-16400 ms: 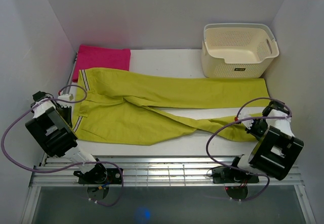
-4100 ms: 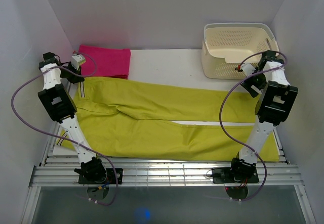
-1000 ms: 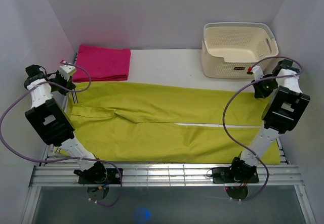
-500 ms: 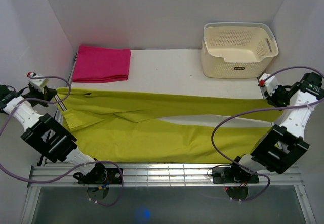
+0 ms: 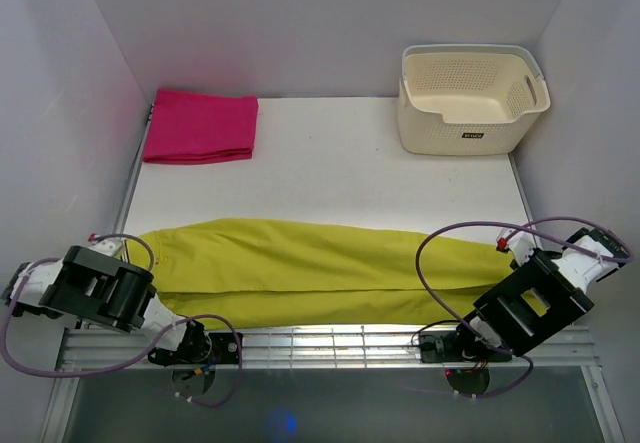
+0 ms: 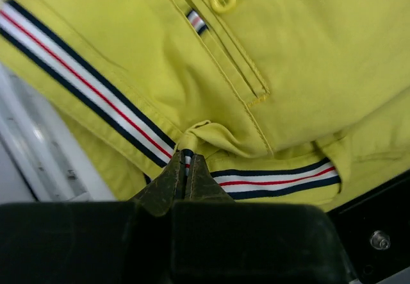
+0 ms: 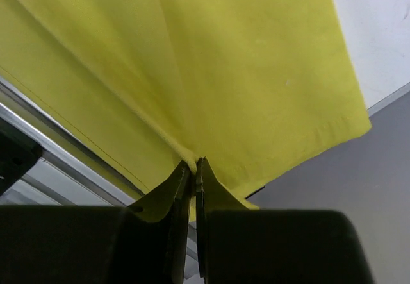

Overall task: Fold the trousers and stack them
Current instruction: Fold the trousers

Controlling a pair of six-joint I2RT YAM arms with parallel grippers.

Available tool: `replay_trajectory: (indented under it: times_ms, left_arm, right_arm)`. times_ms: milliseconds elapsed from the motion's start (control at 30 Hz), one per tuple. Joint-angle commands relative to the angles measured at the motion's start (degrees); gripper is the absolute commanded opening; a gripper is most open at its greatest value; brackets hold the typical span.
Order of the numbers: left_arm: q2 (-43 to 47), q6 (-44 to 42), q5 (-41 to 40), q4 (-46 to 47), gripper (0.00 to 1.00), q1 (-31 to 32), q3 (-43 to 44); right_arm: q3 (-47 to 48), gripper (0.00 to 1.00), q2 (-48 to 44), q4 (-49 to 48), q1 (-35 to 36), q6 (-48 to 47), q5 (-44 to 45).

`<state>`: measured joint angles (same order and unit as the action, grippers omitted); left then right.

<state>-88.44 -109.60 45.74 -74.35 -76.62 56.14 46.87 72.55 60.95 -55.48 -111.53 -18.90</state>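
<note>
The yellow-green trousers (image 5: 320,268) lie folded lengthwise, one leg over the other, as a long band along the table's near edge. My left gripper (image 6: 187,162) is shut on the striped waistband (image 6: 102,104) at the band's left end (image 5: 150,253); a button (image 6: 223,0) shows above. My right gripper (image 7: 192,167) is shut on the leg hems (image 7: 256,104) at the right end (image 5: 505,253). Both arms are drawn down low at the near corners.
A folded magenta-pink cloth (image 5: 200,125) lies at the back left. A cream perforated basket (image 5: 470,98) stands at the back right. White walls close the sides. A metal grille (image 5: 320,343) runs along the front edge.
Both grippers have pulled the far edge of the trousers toward the near edge, laying the upper leg over the lower one. The arms moved along the table's sides toward the near corners.
</note>
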Motion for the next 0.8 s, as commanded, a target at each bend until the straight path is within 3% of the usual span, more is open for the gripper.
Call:
replay_trajectory:
  times_ms: [0,133,267,500,767]
  left_arm:
    - [3.45,-11.79,-13.38,10.86,0.0,1.73,-7.08]
    - [4.51,-0.91,-19.36,23.26,0.0,10.05,-13.24]
    - [2.32,18.13,-20.33,30.99,0.0,18.86,-12.29]
    - [-5.94,43.91,-16.13,35.15,0.0,30.99,2.2]
    - [-7.54,45.18,-8.74,30.93,0.0,31.36,19.34]
  right_arm:
    - [-5.88,0.08,-0.13,-9.25,0.46,-9.06,7.45]
    - [-9.35,0.08,1.87,-17.17,3.62,-3.89,9.4]
    - [-3.56,0.08,9.25,-19.2,11.51,9.28,9.67]
    - [13.23,0.08,20.34,-18.15,19.36,23.98,7.3]
    - [23.26,0.08,21.93,-12.79,20.68,24.95,4.48]
